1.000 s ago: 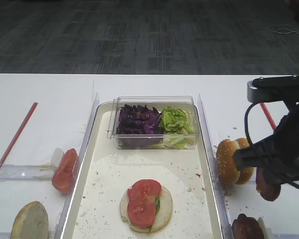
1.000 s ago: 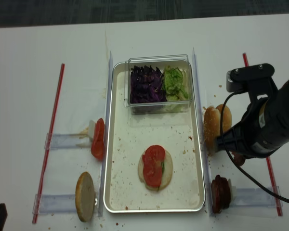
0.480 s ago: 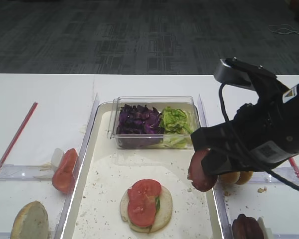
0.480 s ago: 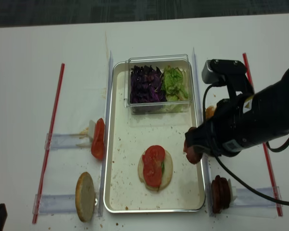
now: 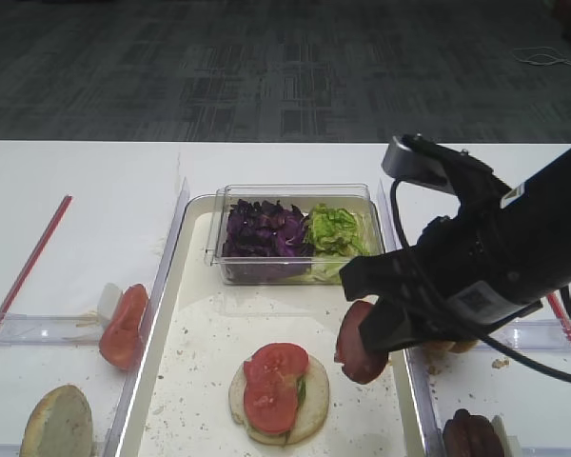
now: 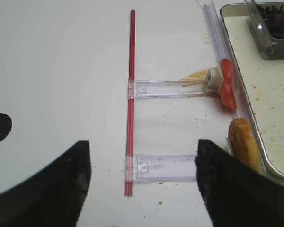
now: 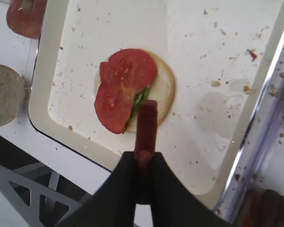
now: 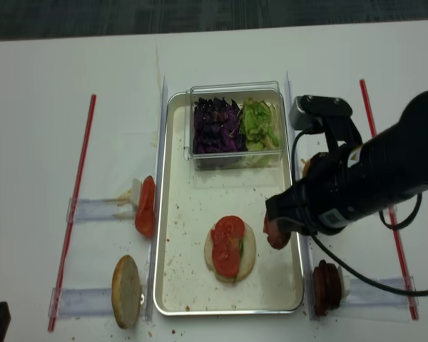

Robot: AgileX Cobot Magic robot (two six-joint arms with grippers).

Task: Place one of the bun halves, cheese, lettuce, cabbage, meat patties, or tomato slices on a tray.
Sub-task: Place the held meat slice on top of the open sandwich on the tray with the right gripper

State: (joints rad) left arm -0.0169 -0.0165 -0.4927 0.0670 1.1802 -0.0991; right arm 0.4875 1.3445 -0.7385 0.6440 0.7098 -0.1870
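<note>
the right gripper (image 7: 144,158) is clamped on a meat patty (image 5: 360,342), held on edge above the right side of the tray (image 5: 186,333), just beside a bun half (image 8: 232,247) topped with tomato slices (image 5: 272,385) and a bit of lettuce. at the tray's far end a clear box (image 5: 295,233) holds purple cabbage (image 5: 264,228) and green lettuce (image 5: 337,229). more patties (image 8: 327,286) stand in a rack right of the tray. left of it sit a tomato slice (image 5: 124,327) and another bun half (image 5: 57,425). the left gripper (image 6: 142,184) hangs over the table (image 6: 61,85) with its jaws wide apart, holding nothing.
</note>
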